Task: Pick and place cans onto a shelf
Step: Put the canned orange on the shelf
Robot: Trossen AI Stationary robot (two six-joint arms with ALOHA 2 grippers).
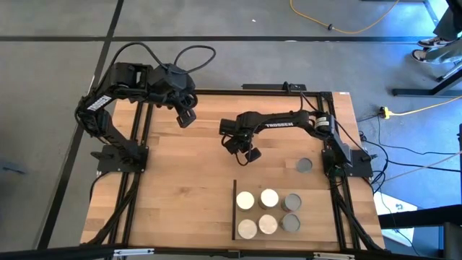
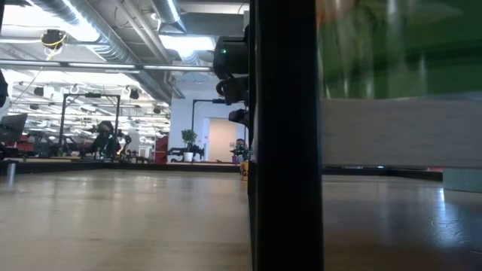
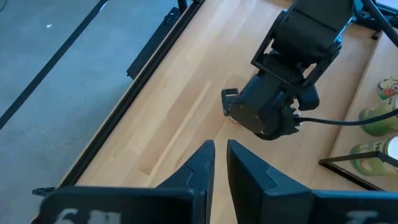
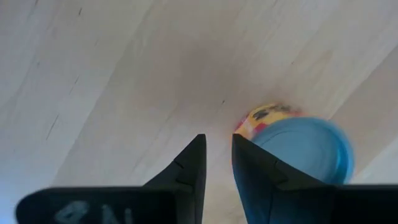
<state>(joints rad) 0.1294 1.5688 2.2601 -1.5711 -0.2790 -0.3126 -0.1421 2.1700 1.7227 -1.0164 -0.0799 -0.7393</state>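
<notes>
Hangs the right gripper (image 1: 247, 153) over the middle of the table (image 1: 180, 188), at the end of an outstretched arm. Fingers (image 4: 186, 165) pinched almost together, only a thin slit between them, nothing in it: clenched on air, grasping no can. Just past the fingertips, outside the slit, stands a red-and-yellow can (image 4: 298, 149), upright with a pale bluish lid; cannot tell whether touching. Off to the gripper's side, toward its arm's base, sits a grey can (image 1: 304, 166) alone on the wood. Nearer the table's front edge than the gripper lies the shelf (image 1: 240, 214), bearing six cans (image 1: 269, 197) in two rows of three. Well apart, at the far back, waits the left gripper (image 1: 186, 118), likewise pinched to a slit and empty.
</notes>
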